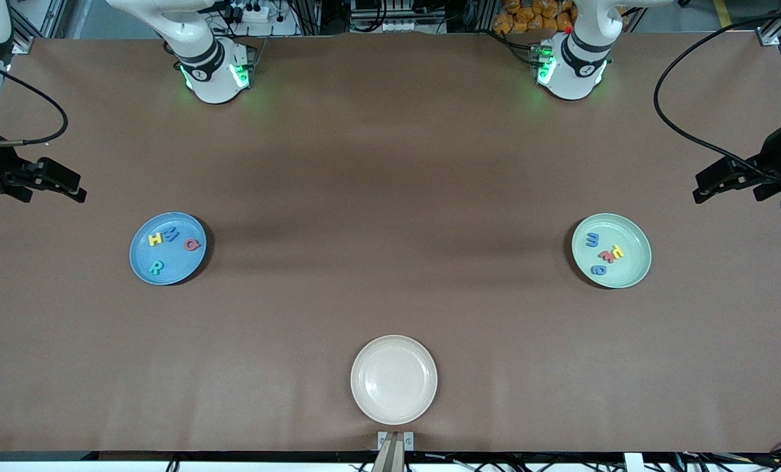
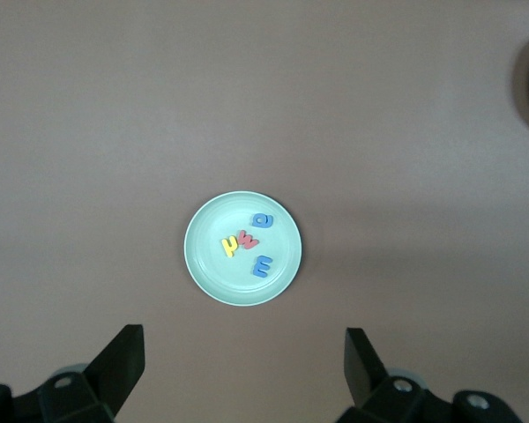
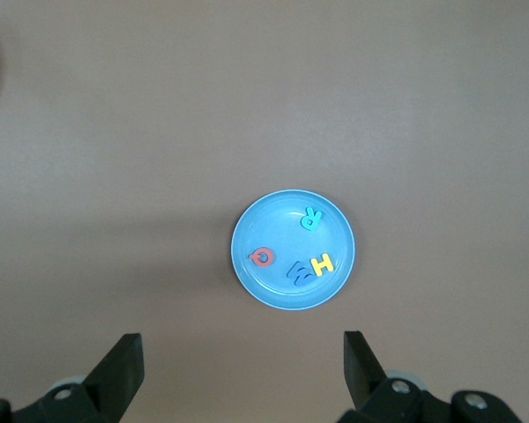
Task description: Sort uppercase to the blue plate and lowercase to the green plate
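Observation:
The blue plate (image 1: 180, 265) (image 3: 273, 225) lies toward the right arm's end and holds the uppercase letters: yellow H (image 1: 156, 238), blue M (image 1: 172, 234), red Q (image 1: 193, 245) and teal R (image 1: 156, 267). Toward the left arm's end, the green plate (image 1: 629, 265) (image 2: 213, 264) holds the lowercase letters: blue m (image 1: 592, 240), red m (image 1: 605, 255), a yellow letter (image 1: 617, 251) and a round blue one (image 1: 599, 269). My right gripper (image 1: 75, 187) (image 3: 243, 352) hangs open and empty high over the table edge beside the blue plate. My left gripper (image 1: 701, 187) (image 2: 244, 352) is open and empty beside the green plate.
A cream plate (image 1: 394, 379) with nothing in it sits close to the front camera, midway between the arms' ends. A black cable (image 1: 675, 124) loops above the table by the left gripper. The two arm bases (image 1: 216, 72) stand along the table's edge farthest from the front camera.

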### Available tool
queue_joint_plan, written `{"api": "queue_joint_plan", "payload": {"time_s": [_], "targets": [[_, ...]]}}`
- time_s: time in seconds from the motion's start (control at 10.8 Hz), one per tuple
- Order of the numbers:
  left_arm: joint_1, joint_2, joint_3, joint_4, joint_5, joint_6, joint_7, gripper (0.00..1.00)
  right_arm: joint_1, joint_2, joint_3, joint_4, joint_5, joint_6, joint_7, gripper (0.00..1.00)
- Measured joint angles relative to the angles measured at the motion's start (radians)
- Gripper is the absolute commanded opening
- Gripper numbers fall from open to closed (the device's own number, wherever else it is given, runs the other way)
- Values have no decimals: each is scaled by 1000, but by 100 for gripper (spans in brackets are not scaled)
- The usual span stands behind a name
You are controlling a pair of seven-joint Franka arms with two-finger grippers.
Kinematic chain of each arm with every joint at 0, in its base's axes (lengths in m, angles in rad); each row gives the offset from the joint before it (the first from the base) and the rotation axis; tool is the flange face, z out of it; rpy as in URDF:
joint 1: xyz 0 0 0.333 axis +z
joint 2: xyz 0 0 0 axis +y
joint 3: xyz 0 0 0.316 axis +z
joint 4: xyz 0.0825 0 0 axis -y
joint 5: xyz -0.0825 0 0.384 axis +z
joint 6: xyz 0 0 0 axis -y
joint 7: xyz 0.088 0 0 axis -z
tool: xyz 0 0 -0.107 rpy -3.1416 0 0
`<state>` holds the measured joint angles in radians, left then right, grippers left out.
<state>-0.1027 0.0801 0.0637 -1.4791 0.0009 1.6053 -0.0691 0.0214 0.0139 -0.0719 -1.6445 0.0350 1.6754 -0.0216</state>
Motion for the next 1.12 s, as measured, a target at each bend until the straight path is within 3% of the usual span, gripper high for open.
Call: {"api": "queue_joint_plan", "payload": {"time_s": [1.12], "targets": [[-12, -1, -9, 17, 4, -16, 1, 100, 0, 0, 1, 0, 0, 0, -1, 100]]}}
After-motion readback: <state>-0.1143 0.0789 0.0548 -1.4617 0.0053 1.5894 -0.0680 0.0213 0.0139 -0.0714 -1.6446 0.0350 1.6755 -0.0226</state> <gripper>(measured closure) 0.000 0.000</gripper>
